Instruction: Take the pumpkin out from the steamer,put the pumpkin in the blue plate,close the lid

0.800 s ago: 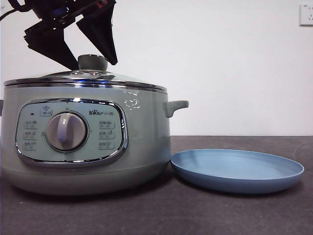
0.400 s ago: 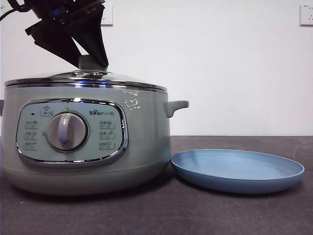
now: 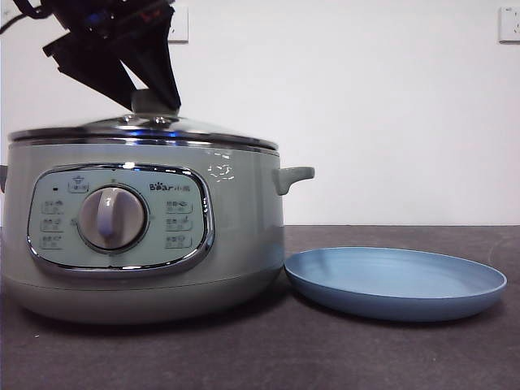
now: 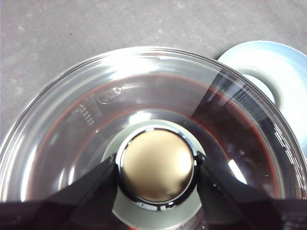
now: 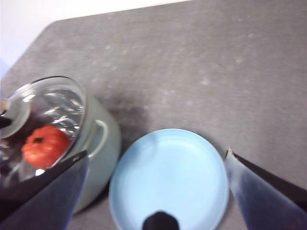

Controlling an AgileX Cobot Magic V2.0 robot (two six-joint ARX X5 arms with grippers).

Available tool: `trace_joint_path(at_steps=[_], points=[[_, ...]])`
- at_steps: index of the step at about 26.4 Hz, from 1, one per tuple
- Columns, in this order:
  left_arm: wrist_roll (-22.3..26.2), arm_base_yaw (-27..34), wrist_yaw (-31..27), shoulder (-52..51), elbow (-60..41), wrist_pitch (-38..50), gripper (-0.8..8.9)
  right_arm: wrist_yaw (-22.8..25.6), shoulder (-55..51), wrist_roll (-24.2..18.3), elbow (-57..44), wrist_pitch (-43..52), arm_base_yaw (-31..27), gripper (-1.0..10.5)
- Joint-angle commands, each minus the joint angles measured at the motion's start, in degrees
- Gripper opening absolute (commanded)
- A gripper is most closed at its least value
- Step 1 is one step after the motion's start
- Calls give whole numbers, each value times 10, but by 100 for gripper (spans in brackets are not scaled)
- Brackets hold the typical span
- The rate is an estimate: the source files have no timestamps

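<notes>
Pumpkin (image 5: 44, 145), small, orange-red and ribbed, sits inside the sage-green round steamer (image 3: 146, 236) beneath the domed glass lid (image 3: 142, 128). In the front view the left gripper (image 3: 153, 104) slants down from the upper left, its black jaws closed around the pale knob (image 3: 146, 101); the matte light-blue plate (image 3: 396, 280) lies off to its side. The left wrist view shows both jaws pressed against the knob's (image 4: 157, 165) opposite sides; a shallow pinch on that smooth round knob could slip when lifting, dropping the glass. In the right wrist view the right gripper (image 5: 158, 167) hangs open above the plate (image 5: 169, 179), just beside the steamer (image 5: 98, 143).
</notes>
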Motion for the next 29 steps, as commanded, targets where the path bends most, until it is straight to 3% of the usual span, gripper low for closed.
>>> trace_joint_path(at_steps=[1,9,12,20,24,27,29], points=[[7,-2,-3,-41,2,26,-9,-32,9,-4,1,25,10,473],[6,-2,-78,-140,2,20,-9,-30,90,-18,39,30,94,479],[7,-2,-111,-180,2,12,-9,-30,136,-18,66,29,134,568],[16,-2,-259,-276,2,-42,-9,-22,299,-39,206,2,259,604],[18,-2,-316,-309,2,-63,-9,16,379,-63,292,-35,315,608],[18,-2,-370,-339,2,-79,-9,111,470,-94,401,-92,371,609],[18,-2,-395,-348,2,-86,-9,129,526,-109,461,-118,396,609]])
